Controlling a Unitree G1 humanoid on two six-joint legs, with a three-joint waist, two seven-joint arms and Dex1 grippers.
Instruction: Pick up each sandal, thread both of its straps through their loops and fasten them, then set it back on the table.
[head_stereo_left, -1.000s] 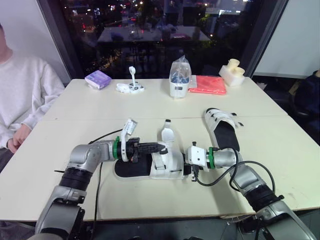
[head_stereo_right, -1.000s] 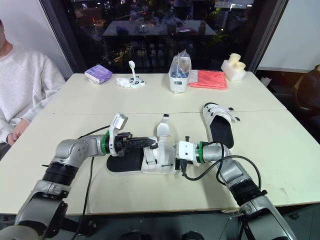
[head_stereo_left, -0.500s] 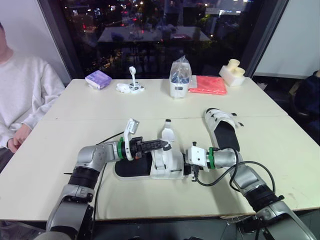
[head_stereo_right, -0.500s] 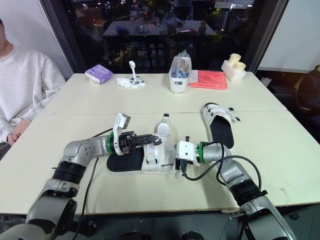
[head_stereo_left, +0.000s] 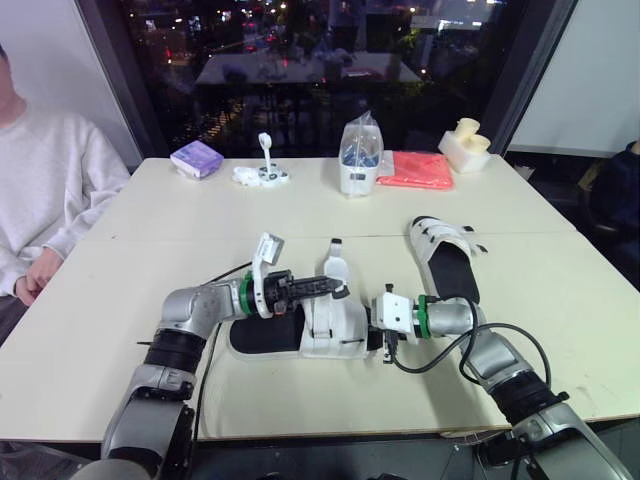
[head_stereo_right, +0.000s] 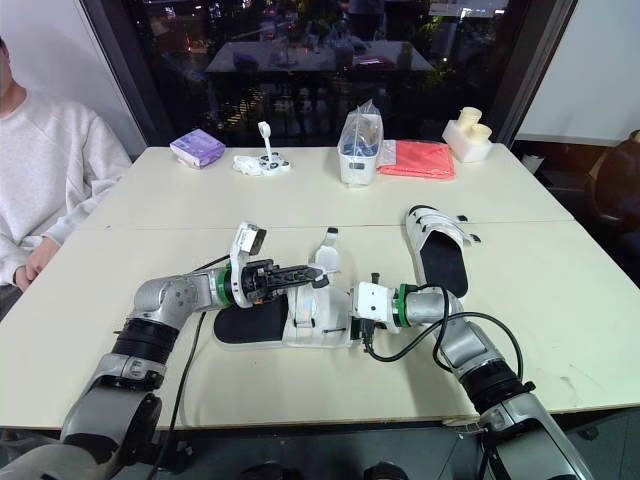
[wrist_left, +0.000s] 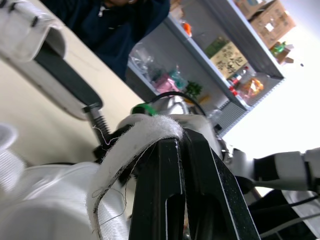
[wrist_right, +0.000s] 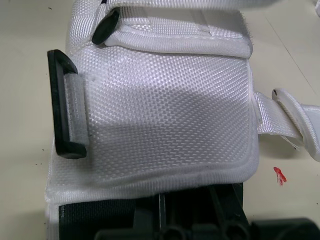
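The near sandal (head_stereo_left: 265, 338) lies flat on the bench (head_stereo_left: 130, 250), near centre, between the two arms. We see the left jaws clamped together on the tip of one white strap (wrist_left: 142, 136), which they hold lifted above the sandal's upper. The right jaws press against the sandal's right end, closed on its edge just beside a black loop (wrist_right: 62, 105). The other sandal (head_stereo_left: 447, 262) rests farther right, apart.
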